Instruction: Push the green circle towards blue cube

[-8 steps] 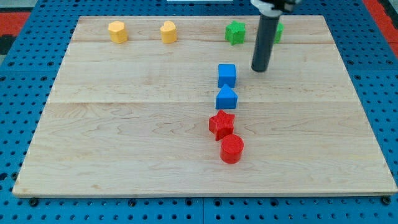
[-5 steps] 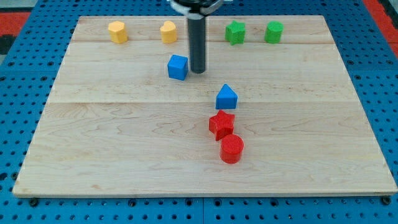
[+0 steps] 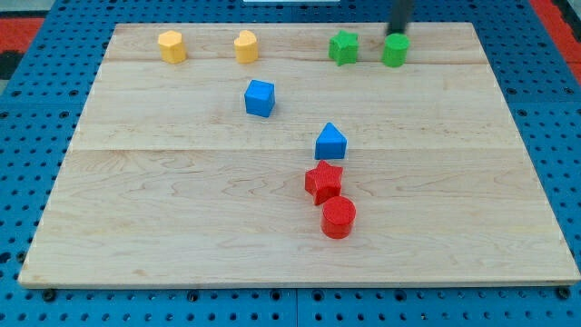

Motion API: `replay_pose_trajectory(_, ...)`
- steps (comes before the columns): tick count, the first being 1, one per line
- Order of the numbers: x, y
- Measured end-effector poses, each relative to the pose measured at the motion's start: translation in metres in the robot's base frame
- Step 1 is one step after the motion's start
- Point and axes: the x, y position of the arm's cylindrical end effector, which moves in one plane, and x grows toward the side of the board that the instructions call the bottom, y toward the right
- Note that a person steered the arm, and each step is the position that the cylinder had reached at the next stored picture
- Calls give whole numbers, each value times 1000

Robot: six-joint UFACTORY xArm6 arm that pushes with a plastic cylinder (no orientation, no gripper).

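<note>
The green circle (image 3: 395, 50) sits near the view's top right on the wooden board (image 3: 182, 209). My tip (image 3: 398, 31) is just above it at the board's top edge, touching or almost touching its far side. The blue cube (image 3: 260, 98) lies left of and below the green circle, in the upper middle of the board. The rod's upper part runs out of the view's top.
A green star (image 3: 343, 47) sits just left of the green circle. Two yellow blocks (image 3: 172, 45) (image 3: 246, 46) lie at the top left. A blue house-shaped block (image 3: 330, 143), a red star (image 3: 323, 182) and a red cylinder (image 3: 339, 218) line up mid-board.
The rod pushed the blue cube left, then moved to the top right behind the green circle. The green circle has shifted slightly left and down.
</note>
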Motion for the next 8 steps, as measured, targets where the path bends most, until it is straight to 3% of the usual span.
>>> replay_pose_trajectory(1, 57, -7)
replay_pose_trajectory(2, 64, -3)
replay_pose_trajectory(4, 10, 30)
replay_pose_trajectory(5, 28, 72)
replay_pose_trajectory(6, 53, -10)
replay_pose_trajectory(7, 50, -5)
replay_pose_trajectory(8, 68, -73)
